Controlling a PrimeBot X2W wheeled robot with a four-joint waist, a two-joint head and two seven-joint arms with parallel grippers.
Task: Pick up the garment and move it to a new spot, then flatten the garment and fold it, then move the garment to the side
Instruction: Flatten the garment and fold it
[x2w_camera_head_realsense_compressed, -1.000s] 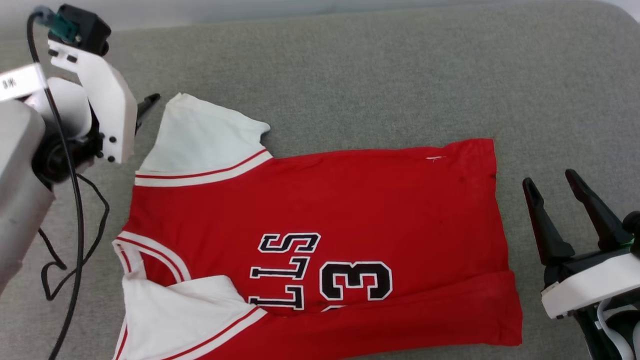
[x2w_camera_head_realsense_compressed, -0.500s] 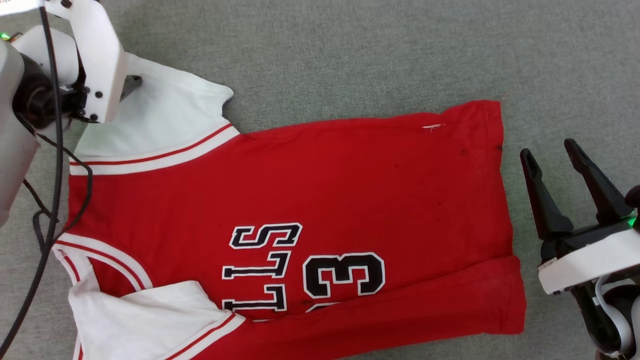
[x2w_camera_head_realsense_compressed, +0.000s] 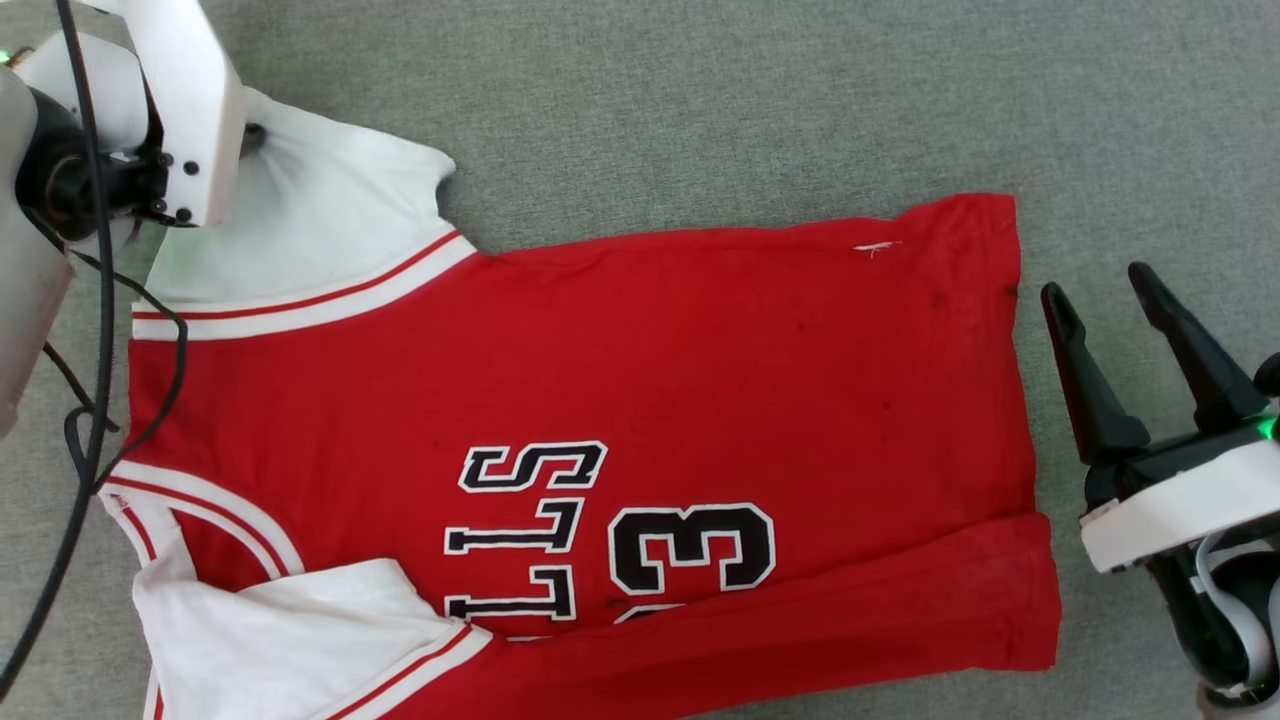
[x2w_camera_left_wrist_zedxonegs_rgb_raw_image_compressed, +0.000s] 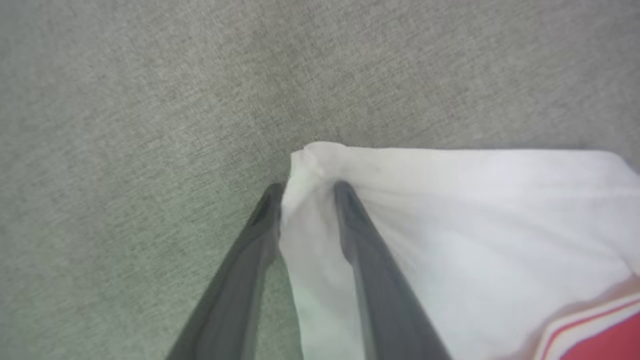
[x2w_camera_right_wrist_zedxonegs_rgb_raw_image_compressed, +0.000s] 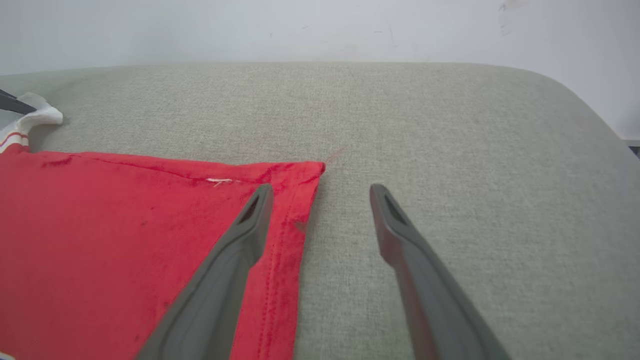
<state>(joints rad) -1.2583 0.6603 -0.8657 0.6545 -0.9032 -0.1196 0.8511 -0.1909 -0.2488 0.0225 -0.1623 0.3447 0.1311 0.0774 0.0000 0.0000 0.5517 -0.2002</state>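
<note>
Garment lengthwise left-right, neck leftward

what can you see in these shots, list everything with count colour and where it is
garment: one, red with white sleeves and black lettering, lying across the middle of the padded surface
padded surface: one, grey, under everything
wall: one, white, beyond the surface's far edge
cable: one, black, trailing at the head view's left edge by the garment's collar end
left pincer: one, dark fingers, closing around the corner of the far white sleeve, cloth bunched between them
right pincer: one, dark fingers, open, beside the garment's hem
</note>
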